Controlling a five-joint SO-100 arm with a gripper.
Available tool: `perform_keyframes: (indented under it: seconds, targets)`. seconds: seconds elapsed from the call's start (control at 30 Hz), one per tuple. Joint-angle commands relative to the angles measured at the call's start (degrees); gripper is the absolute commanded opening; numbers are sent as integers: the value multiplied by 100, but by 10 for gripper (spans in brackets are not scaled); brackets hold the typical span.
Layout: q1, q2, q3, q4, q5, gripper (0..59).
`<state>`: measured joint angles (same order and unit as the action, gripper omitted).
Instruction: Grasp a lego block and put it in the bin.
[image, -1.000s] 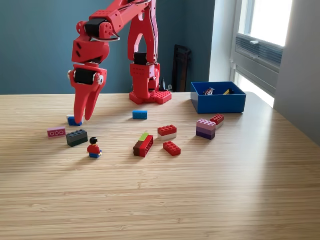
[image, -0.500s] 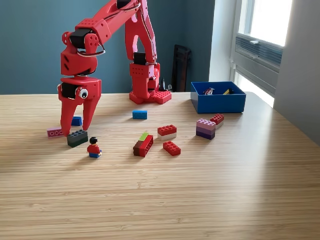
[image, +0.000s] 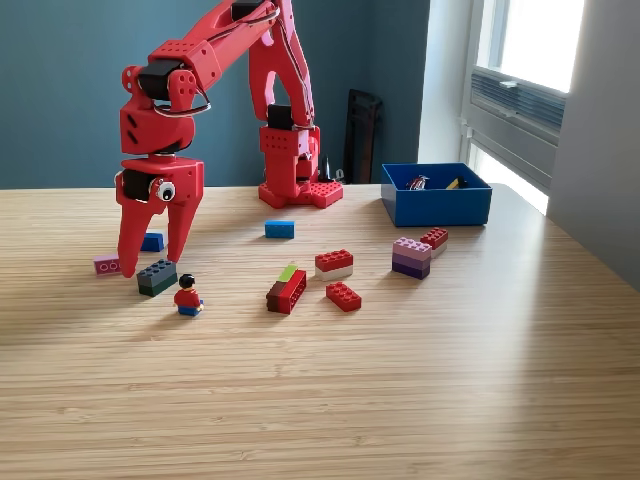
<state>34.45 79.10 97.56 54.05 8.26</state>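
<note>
The gripper (image: 151, 266), jaws spread wide and empty, is hanging over the dark green block (image: 157, 277), one tip beside it, the other above. The approach step is being carried out; next, judging by position, a short descent and a closing pinch are needed. The bin (image: 436, 204) is standing well apart, toward the exterior view's right, on the table (image: 400, 380).

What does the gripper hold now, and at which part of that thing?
Nothing is held. The gripper is open, its fingers standing on either side above the dark block, which lies on the table.
</note>
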Motion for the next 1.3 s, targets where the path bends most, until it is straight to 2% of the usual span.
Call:
perform_keyframes:
  seconds: [0.03, 0.27, 0.5, 0.77, 1.3]
  targets:
    - [-62, 114, -360, 18, 633, 280]
    - [-105, 114, -404, -26, 765, 292]
    - [-272, 114, -501, -44, 44, 295]
    - [-281, 105, -519, -44, -422, 271]
    - [-158, 79, -677, -26, -466, 250]
